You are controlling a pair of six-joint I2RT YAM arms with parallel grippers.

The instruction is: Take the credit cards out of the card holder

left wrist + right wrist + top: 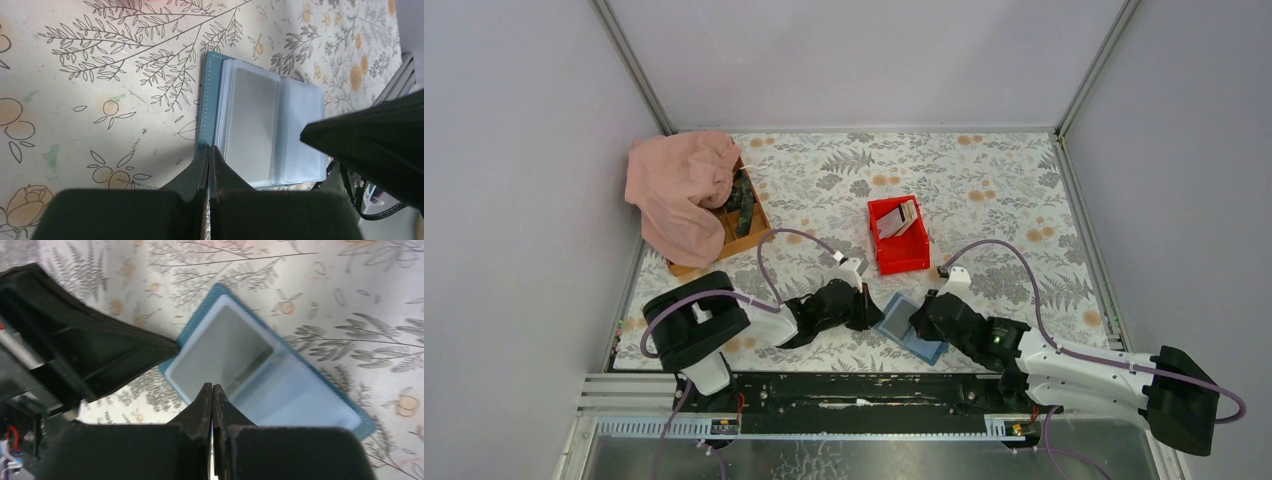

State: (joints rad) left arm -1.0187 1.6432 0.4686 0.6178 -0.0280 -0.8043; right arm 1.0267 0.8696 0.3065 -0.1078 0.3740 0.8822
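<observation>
Both jaws are closed at the card holder's edges; open bench is left beyond it. One holder and one red bin are counted.

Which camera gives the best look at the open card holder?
Left wrist: the card holder lies open, its blue edge and clear sleeves filling mid-frame. Right wrist shows it too, at an angle, its near edge hidden. From above it is small and partly covered.
</observation>
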